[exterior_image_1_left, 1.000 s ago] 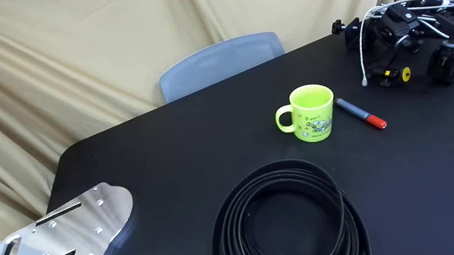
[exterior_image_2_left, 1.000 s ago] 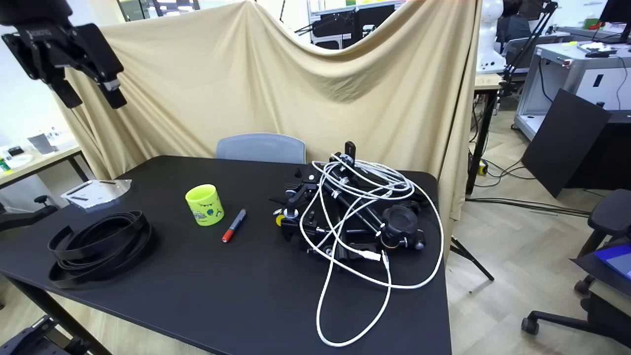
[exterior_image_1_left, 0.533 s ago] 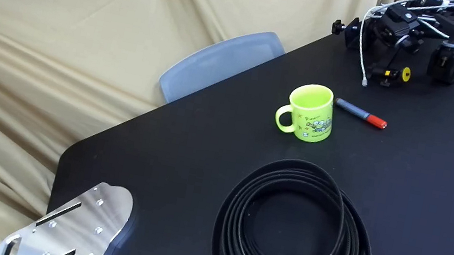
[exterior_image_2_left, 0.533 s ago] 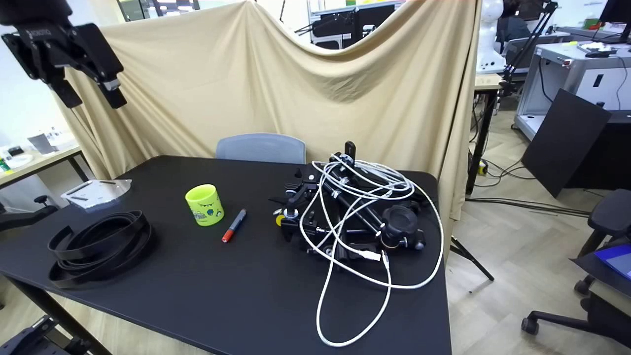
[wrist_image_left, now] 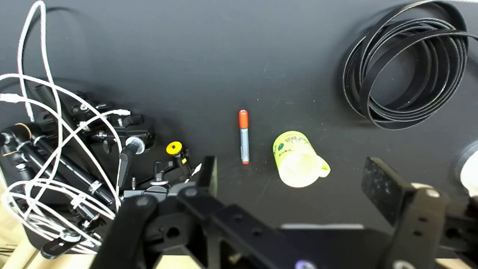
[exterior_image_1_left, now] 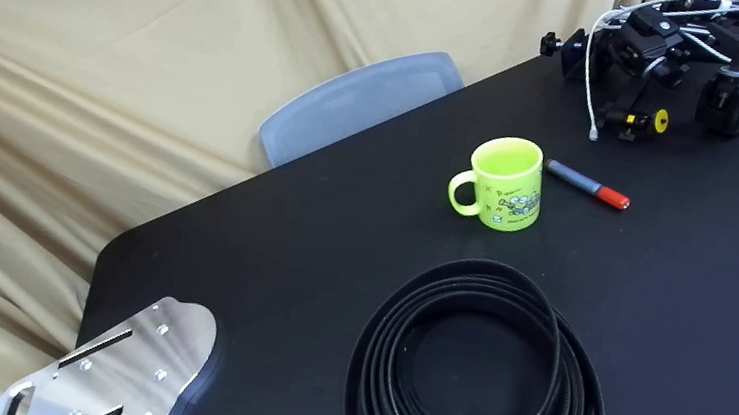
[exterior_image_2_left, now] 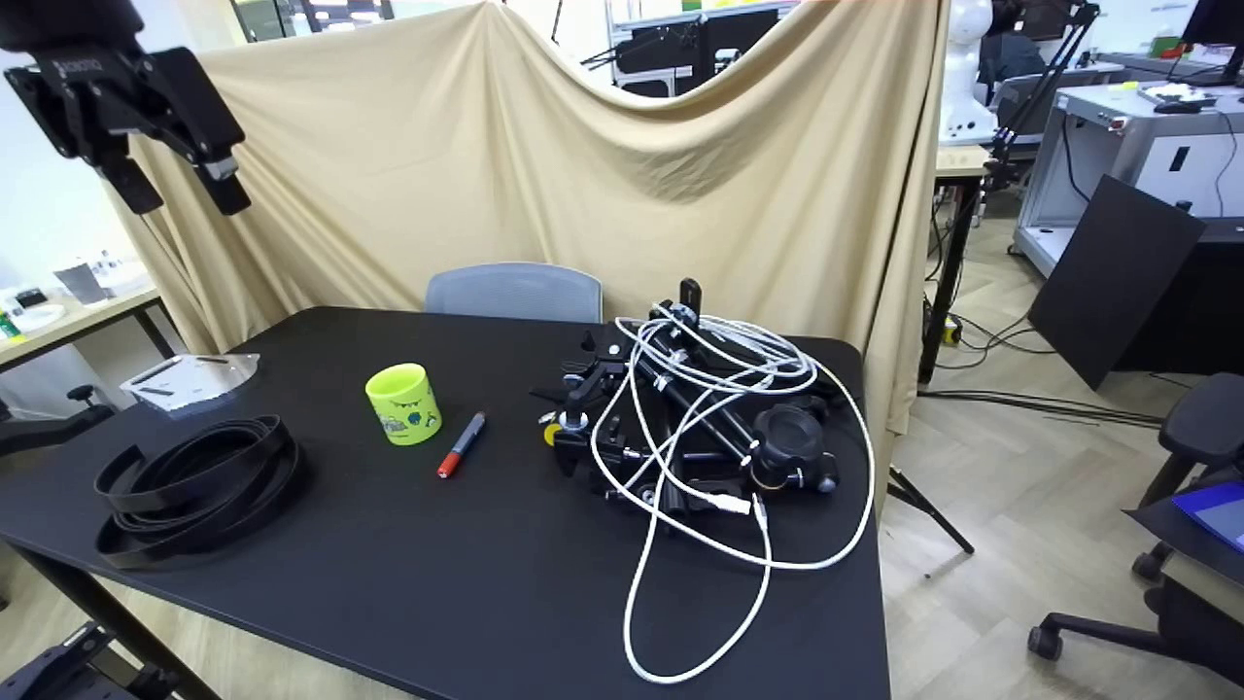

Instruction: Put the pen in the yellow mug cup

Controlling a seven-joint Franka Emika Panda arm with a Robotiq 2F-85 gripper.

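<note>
The pen has a grey-blue body and a red-orange cap. It lies flat on the black table beside the mug in both exterior views (exterior_image_1_left: 586,184) (exterior_image_2_left: 463,444) and in the wrist view (wrist_image_left: 244,138). The lime yellow mug (exterior_image_1_left: 508,203) stands upright, printed on its side, with one loop handle turned away from the pen; it also shows in an exterior view (exterior_image_2_left: 403,408) and the wrist view (wrist_image_left: 293,147). My gripper (exterior_image_2_left: 188,197) is high above the table, open and empty. In the wrist view my gripper (wrist_image_left: 290,164) has its fingers wide apart, with the mug far below between them.
A black coiled strap (exterior_image_1_left: 380,361) lies near the mug. Black clamps and stands (exterior_image_2_left: 787,442) with white cables lie on the pen's other side. A metal plate (exterior_image_1_left: 120,369) sits at the table's end. A chair back (exterior_image_2_left: 515,292) stands behind the table, before a beige curtain (exterior_image_2_left: 583,175).
</note>
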